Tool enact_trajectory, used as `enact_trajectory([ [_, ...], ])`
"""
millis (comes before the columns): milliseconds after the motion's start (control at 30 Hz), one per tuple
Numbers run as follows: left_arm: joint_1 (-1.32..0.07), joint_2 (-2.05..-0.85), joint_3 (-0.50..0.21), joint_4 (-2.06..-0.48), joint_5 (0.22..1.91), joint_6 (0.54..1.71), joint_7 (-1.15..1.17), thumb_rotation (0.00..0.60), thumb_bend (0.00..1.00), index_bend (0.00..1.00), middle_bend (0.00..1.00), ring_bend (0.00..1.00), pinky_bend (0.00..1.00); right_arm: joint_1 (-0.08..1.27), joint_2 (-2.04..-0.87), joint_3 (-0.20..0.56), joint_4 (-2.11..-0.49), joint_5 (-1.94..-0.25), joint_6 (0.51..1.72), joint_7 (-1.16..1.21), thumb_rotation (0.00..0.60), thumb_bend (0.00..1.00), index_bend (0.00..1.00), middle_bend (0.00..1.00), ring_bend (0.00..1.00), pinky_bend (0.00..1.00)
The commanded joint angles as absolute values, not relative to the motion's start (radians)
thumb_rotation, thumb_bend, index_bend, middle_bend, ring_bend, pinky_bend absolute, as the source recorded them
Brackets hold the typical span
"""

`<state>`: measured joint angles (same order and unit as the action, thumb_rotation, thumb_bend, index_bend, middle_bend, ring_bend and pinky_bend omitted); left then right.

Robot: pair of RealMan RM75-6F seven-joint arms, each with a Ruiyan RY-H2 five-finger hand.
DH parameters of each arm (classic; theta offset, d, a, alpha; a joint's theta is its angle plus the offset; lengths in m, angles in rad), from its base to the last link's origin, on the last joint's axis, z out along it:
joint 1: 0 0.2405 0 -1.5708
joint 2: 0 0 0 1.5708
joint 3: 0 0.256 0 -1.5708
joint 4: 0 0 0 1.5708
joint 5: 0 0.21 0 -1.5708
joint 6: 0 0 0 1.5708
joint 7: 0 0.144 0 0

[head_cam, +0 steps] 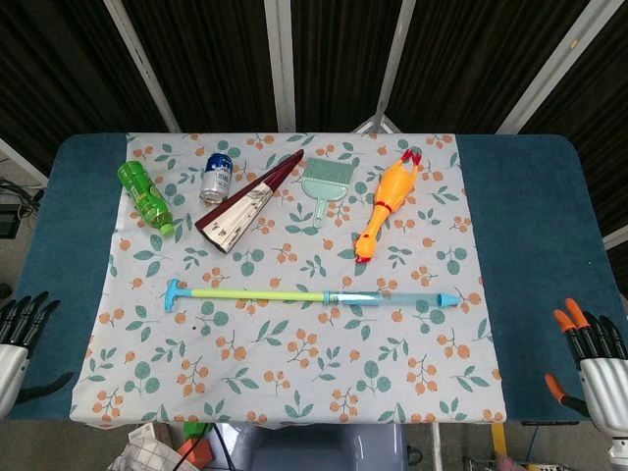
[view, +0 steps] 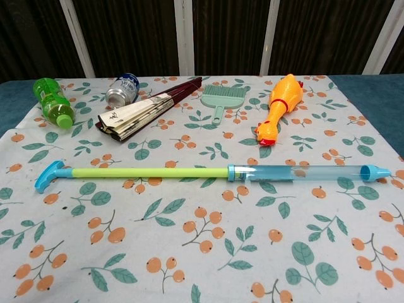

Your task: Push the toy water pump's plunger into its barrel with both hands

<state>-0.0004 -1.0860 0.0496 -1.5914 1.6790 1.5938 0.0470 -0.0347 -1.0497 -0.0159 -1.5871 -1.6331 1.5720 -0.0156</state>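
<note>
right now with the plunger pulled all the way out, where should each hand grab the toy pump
Probably from above, since the toy pump lies flat, left to right, on the cloth. The left hand takes the blue T-handle ending the green rod; the right hand wraps the clear barrel near its middle, away from the tapered nozzle.

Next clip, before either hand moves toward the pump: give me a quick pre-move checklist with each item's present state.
1. Yellow-green plunger rod drawn out of the clear blue barrel: ok, pushing not yet done.
2. Blue T-handle unobstructed at the pump's left end: ok.
3. Nozzle tip free of other things: ok.
4. Left hand holds nothing, off the floral cloth: ok.
5. Right hand holds nothing: ok.
6. Orange rubber chicken apart from the barrel: ok, but close.
</note>
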Motion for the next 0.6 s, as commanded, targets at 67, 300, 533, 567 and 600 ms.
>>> enact_trajectory([
  [67,-0.001,-1.085,0.05,-1.594,1.672,1.588,0.041,0.6,0.0,0.0,0.0,0.0,0.0,-0.035,-1.046,-0.015,-1.597,-1.622,1.566,-0.015,0.6,0.32,0.0,0.0,0.0,0.0],
  [300,-0.003,-1.08,0.052,-1.605,1.66,1.573,0.043,0.6,0.0,0.0,0.0,0.0,0.0,-0.032,-1.047,-0.014,-1.598,-1.623,1.562,-0.03,0.6,0.32,0.0,0.0,0.0,0.0],
  [533,-0.006,-1.072,0.055,-1.62,1.642,1.551,0.035,0.6,0.0,0.0,0.0,0.0,0.0,-0.03,-1.049,-0.012,-1.601,-1.622,1.563,-0.023,0.6,0.32,0.0,0.0,0.0,0.0],
  [567,-0.006,-1.07,0.055,-1.623,1.638,1.546,0.034,0.6,0.0,0.0,0.0,0.0,0.0,-0.03,-1.05,-0.012,-1.601,-1.623,1.563,-0.023,0.6,0.32,0.0,0.0,0.0,0.0],
  [600,-0.007,-1.067,0.056,-1.626,1.633,1.542,0.034,0.6,0.0,0.0,0.0,0.0,0.0,-0.029,-1.051,-0.012,-1.6,-1.625,1.564,-0.025,0.6,0.32,0.0,0.0,0.0,0.0],
])
